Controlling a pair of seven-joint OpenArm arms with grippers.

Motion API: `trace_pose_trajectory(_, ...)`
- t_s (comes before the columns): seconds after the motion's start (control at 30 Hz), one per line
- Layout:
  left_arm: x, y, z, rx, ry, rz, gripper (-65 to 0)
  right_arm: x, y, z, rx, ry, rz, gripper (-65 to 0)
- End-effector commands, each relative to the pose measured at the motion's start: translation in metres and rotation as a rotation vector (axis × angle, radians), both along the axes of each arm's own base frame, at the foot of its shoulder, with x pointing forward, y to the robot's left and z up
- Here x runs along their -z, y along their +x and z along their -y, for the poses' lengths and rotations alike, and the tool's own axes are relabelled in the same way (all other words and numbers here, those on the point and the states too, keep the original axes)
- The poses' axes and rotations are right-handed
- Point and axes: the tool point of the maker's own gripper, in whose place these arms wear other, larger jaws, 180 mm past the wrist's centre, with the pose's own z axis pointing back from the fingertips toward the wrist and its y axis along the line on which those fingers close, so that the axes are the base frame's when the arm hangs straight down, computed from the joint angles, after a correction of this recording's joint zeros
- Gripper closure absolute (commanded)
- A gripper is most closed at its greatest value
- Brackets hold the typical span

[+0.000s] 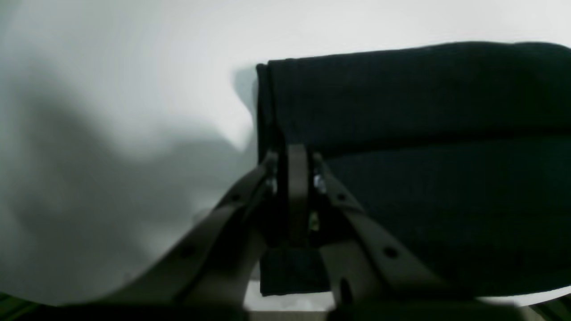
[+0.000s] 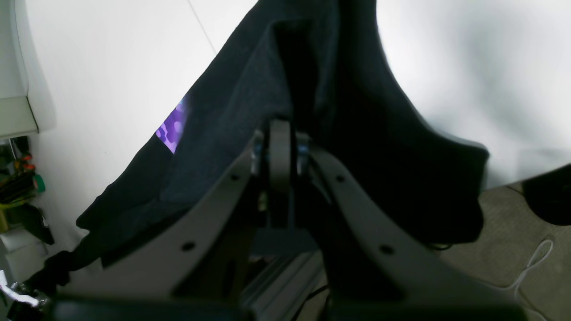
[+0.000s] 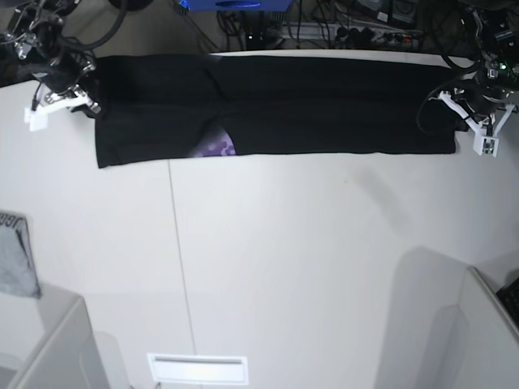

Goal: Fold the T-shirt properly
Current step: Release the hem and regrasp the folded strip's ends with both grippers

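Base view: left end effector (image 3: 461, 115) and right end effector (image 3: 81, 91) each pinch the T-shirt (image 3: 324, 105).

No lettering, label or number can be read anywhere in these three views.

Premises: a robotics lab or test workshop. Evidence follows. A large white worktable (image 3: 268, 267) fills the base view, with a seam running from 12 to 6 o'clock left of centre. Beyond its far edge, at 12 o'clock, lie tangled black cables and power strips (image 3: 357, 24) on the floor. At 9 o'clock in the right wrist view stands a cluttered shelf of tools (image 2: 18, 187). At 5 o'clock there, a loose white cord (image 2: 533, 263) lies on grey carpet.
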Motion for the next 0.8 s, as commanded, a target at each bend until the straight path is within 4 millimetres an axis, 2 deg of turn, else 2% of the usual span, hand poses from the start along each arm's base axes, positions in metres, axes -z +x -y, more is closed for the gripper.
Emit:
trace_pose_trajectory(0.0,-0.01,0.005,-0.006,-0.001,0.02,0.031,0.0,-0.006,0.002,0.005,0.001,-0.026,0.02,0.0)
trace_pose_trajectory(0.03,-0.01,0.005,-0.007,0.0,0.022,0.031,-2.3,-0.005,0.002,0.006,0.002,-0.032,0.016,-4.7)
trace_pose_trajectory(0.1,-0.011,0.005,-0.007,-0.001,0.024,0.032,-13.5,-0.003,0.0,0.009,0.004,-0.052,0.003,-18.9)
trace_pose_trajectory(0.13,-0.011,0.005,-0.008,-0.002,0.024,0.032,-18.6,-0.002,-0.001,0.011,0.006,-0.062,-0.002,-22.4)
trace_pose_trajectory(0.3,-0.023,-0.001,-0.028,-0.083,0.038,0.075,-45.3,0.001,-0.003,0.021,0.01,-0.128,-0.024,-23.4)
trace_pose_trajectory(0.37,-0.026,-0.002,-0.032,-0.105,0.041,0.086,-47.7,-0.001,-0.001,0.022,0.006,-0.139,-0.02,-22.7)
trace_pose_trajectory(0.43,-0.027,-0.002,-0.032,-0.107,0.039,0.089,-43.6,-0.003,0.005,0.021,0.01,-0.139,0.005,-16.4)
trace_pose_trajectory(0.47,-0.026,-0.003,-0.032,-0.109,0.036,0.088,-39.0,-0.004,0.01,0.018,-0.013,-0.144,0.025,-10.5)
trace_pose_trajectory(0.5,-0.022,-0.004,-0.03,-0.119,0.022,0.084,-32.1,-0.004,0.014,0.007,-0.065,-0.149,0.048,-3.0)
trace_pose_trajectory(0.53,-0.019,-0.005,-0.028,-0.124,0.013,0.085,-24.4,-0.005,0.018,-0.001,-0.111,-0.152,0.071,0.0)
trace_pose_trajectory(0.6,-0.016,-0.006,-0.024,-0.133,-0.001,0.086,-4.4,-0.005,0.024,-0.015,-0.165,-0.152,0.104,0.0)
trace_pose_trajectory(0.63,-0.014,-0.003,-0.021,-0.136,-0.011,0.092,0.0,-0.004,0.026,-0.02,-0.175,-0.149,0.108,0.0)
trace_pose_trajectory(0.77,0.012,-0.003,-0.014,-0.167,-0.081,0.055,0.0,0.017,0.03,-0.033,-0.238,-0.206,0.062,0.0)
